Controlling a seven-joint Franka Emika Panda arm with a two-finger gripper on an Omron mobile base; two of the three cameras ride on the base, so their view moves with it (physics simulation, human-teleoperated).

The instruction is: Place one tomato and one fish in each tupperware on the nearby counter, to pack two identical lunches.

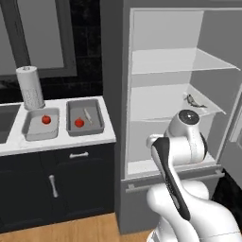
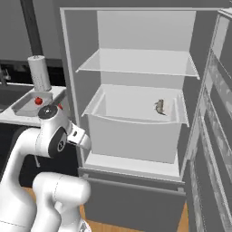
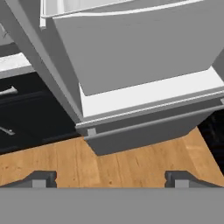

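Observation:
On the white counter [image 1: 61, 138] stand two tupperware trays. The lighter tray [image 1: 35, 129] holds one tomato [image 1: 46, 119]. The darker tray [image 1: 95, 124] to its right holds a tomato [image 1: 79, 123] and a slim fish [image 1: 88, 115]. Another fish [image 1: 194, 101] [image 2: 159, 107] lies on the lower shelf [image 2: 136, 131] of the open fridge. My gripper [image 3: 111, 179] is open and holds nothing. It hangs low before the fridge and looks down at the fridge's bottom ledge and the wooden floor. The lighter tray [image 2: 28, 105] with its tomato [image 2: 39, 101] also appears at the left of the right base view.
A paper towel roll [image 1: 30, 87] stands behind the trays and a dark sink [image 1: 4, 120] lies at the far left. Navy cabinets with silver handles [image 1: 79, 154] sit below the counter. The fridge door [image 2: 213, 136] stands open on the right. The upper fridge shelf is bare.

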